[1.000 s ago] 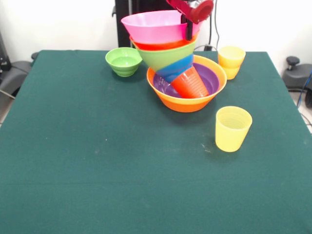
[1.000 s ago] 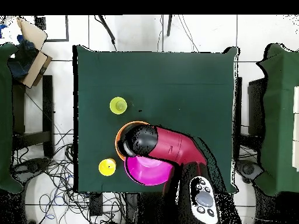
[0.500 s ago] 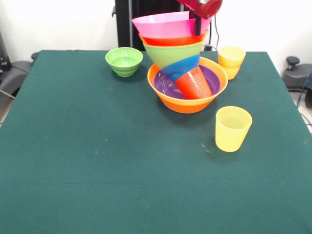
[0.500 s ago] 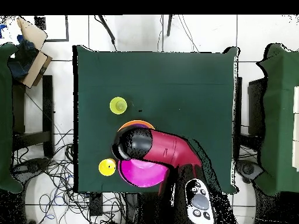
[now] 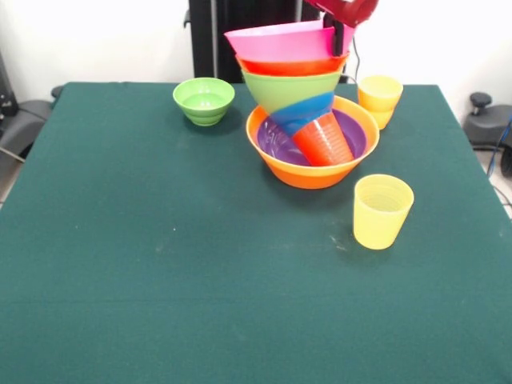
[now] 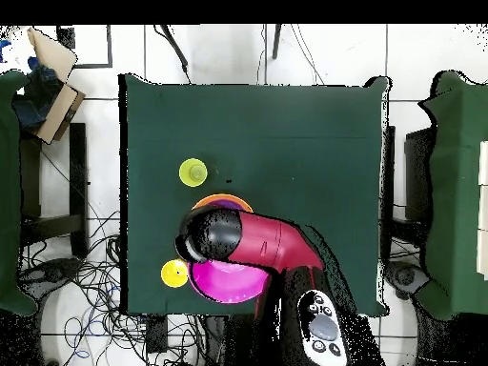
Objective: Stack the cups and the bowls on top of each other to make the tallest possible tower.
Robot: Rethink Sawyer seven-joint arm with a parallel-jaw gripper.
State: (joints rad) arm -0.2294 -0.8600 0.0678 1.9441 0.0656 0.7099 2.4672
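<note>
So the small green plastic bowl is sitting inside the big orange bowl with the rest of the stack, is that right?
Not quite. The front view shows the small green plastic bowl standing alone on the green table, apart from the big orange bowl. The rest of the stack does sit in the orange bowl.

Dark green tabletop [image 5: 160, 264]; tower [image 5: 308, 120] stacked pink, red-orange, green, blue over purple and orange bowls; two yellow cups [image 5: 382, 211]; light-green bowl [image 5: 204, 100].

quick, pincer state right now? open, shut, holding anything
Pincer: shut on the rim of the large pink bowl, the top of the leaning tower.
</note>
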